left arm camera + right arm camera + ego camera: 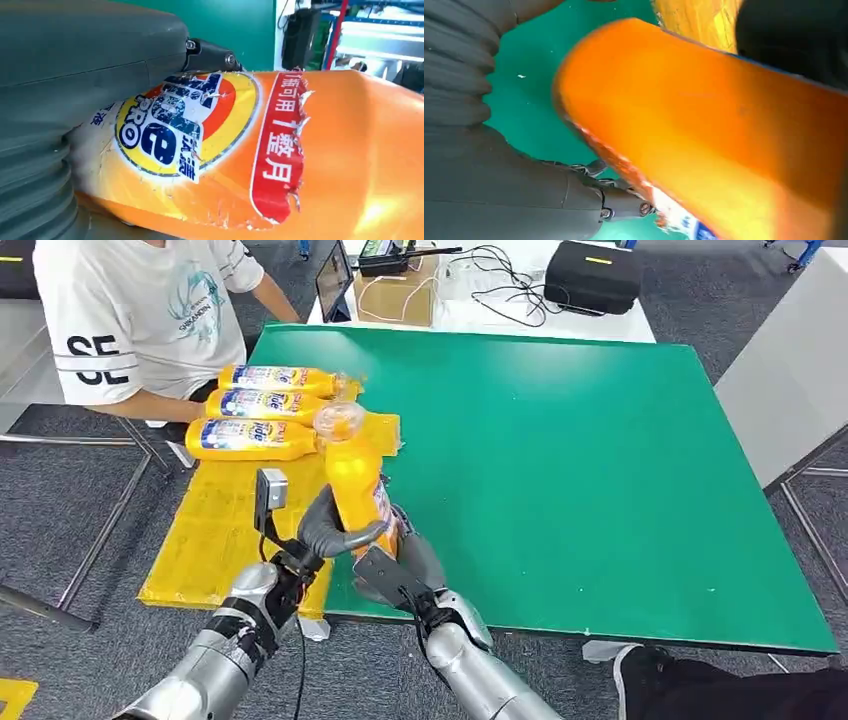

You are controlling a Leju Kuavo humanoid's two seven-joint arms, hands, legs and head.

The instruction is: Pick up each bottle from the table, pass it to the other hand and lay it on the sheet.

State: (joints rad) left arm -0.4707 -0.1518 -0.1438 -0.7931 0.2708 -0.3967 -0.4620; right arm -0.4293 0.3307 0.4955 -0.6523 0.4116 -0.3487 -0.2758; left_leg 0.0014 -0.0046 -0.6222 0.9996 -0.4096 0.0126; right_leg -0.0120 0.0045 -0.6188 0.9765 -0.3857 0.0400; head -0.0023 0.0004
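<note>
- Head view: the bottle [354, 480] stands nearly upright, cap end far, above the table's [600, 460] near left edge. The left hand [325, 530] grips its low end as the right hand lets go. Three bottles [255, 405] lie longways left to right on the sheet [225, 530].
- Left wrist view: the left hand [75, 100] grips the bottle [280, 155] by its torn label [185, 130].
- Right wrist view: the right hand [514, 185] is letting go of the bottle [704, 130].

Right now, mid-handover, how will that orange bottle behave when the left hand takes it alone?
The orange bottle looks smooth and glossy, so it may slip. Its torn label could give under the left hand. Round-bodied, it may roll once laid on the yellow sheet.
</note>
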